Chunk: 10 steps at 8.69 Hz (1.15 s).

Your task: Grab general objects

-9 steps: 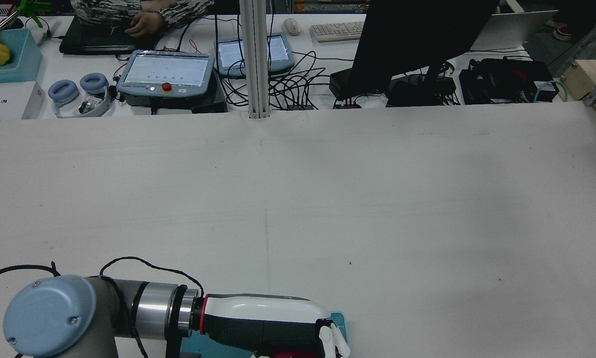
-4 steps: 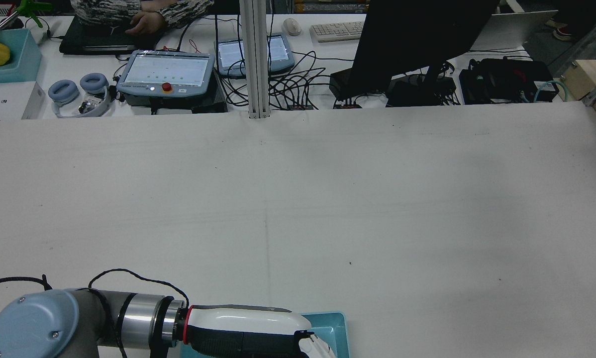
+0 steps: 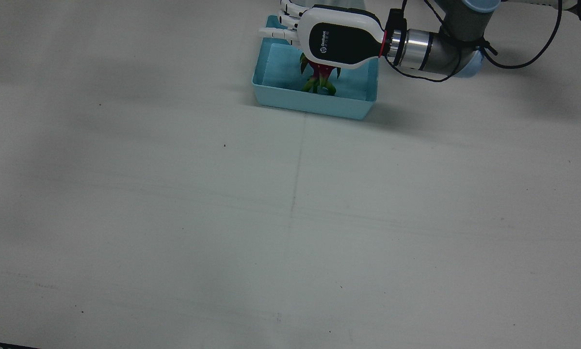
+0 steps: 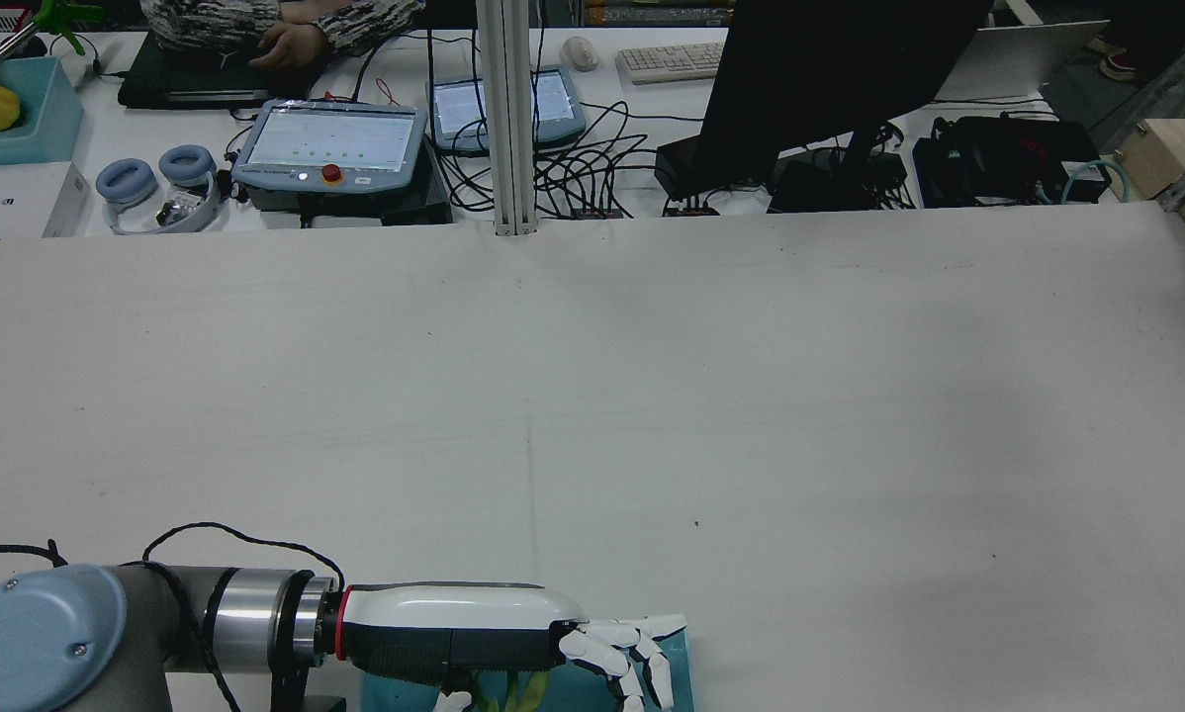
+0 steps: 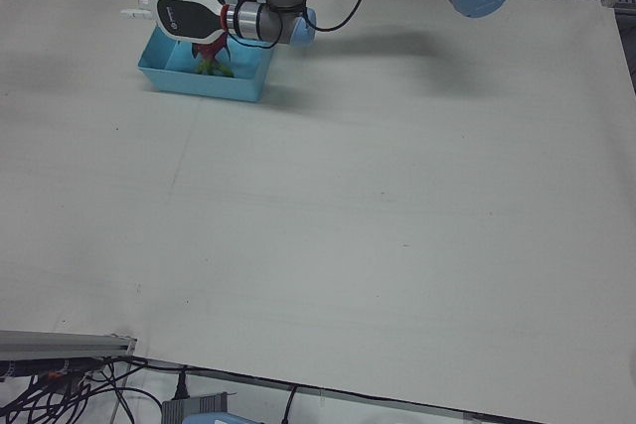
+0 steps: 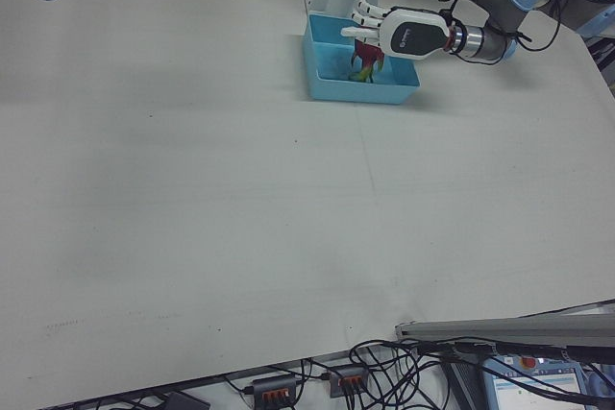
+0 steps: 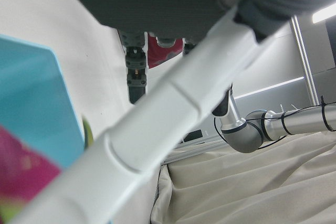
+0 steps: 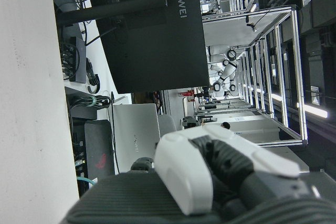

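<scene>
Your left robot hand (image 3: 336, 43) hovers open over the bin (image 3: 314, 103). The dragon fruit (image 3: 319, 77) in the bin looks firm and slick: grip its body, not the leafy scales. Right robot hand state: empty; open or closed, cannot tell.

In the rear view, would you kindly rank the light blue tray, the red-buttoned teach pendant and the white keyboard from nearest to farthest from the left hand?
1. Light blue tray: directly under the left hand, bottom edge.
2. Red-buttoned teach pendant: far side, left of the post.
3. White keyboard: top, right of the post.

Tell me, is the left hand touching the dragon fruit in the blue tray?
Cannot tell. In the front view the left hand covers the dragon fruit's top inside the blue tray.
</scene>
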### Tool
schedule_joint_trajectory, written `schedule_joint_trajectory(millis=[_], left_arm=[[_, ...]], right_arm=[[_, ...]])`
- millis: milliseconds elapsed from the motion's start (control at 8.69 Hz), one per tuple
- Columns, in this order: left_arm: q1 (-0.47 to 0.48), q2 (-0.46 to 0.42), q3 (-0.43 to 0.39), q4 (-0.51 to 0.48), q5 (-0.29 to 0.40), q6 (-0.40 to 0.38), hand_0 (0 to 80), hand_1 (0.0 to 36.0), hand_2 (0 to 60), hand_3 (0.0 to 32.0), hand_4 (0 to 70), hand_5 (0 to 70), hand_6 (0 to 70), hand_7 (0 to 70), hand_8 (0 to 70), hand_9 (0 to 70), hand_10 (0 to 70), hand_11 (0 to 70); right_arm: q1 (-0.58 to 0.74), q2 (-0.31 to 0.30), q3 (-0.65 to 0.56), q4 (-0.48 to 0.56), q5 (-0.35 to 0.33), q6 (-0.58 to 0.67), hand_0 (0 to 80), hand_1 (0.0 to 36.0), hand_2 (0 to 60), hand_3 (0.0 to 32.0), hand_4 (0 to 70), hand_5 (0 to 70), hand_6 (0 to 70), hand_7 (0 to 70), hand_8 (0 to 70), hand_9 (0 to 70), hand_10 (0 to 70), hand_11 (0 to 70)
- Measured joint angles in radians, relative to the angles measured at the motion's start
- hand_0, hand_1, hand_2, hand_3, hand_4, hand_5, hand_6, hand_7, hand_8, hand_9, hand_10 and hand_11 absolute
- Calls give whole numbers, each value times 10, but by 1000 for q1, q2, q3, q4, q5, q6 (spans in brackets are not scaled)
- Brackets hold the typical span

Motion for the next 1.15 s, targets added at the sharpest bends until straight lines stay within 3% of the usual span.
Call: schedule_joint_trajectory(millis=[115,345,460,805,920,1035,1150], left_arm=[[-19,13,0,-9,-1,-1,800,360,600,0,0,700,0,252,0,36,139,268],[-79,30,5,-21,-5,-8,800,360,600,0,0,700,21,342,0,54,200,355],[-159,35,37,-43,-10,-19,800,360,600,0,0,700,85,419,7,69,225,389],[-391,58,215,-169,-39,-60,800,360,600,0,58,700,138,474,17,80,238,405],[-437,61,284,-210,-79,-63,800,360,600,0,87,700,178,539,25,93,269,444],[-469,61,372,-264,-123,-59,800,360,600,0,147,700,233,628,36,111,267,440],[-509,61,476,-337,-162,-56,800,360,600,0,187,700,273,669,44,119,275,449]], right_arm=[[0,0,0,0,0,0,0,0,0,0,0,0,0,0,0,0,0,0],[0,0,0,0,0,0,0,0,0,0,0,0,0,0,0,0,0,0],[0,0,-1,0,0,0,0,0,0,0,0,0,0,0,0,0,0,0],[0,0,0,0,0,0,0,0,0,0,0,0,0,0,0,0,0,0],[0,0,0,0,0,0,0,0,0,0,0,0,0,0,0,0,0,0],[0,0,0,0,0,0,0,0,0,0,0,0,0,0,0,0,0,0],[0,0,0,0,0,0,0,0,0,0,0,0,0,0,0,0,0,0]])
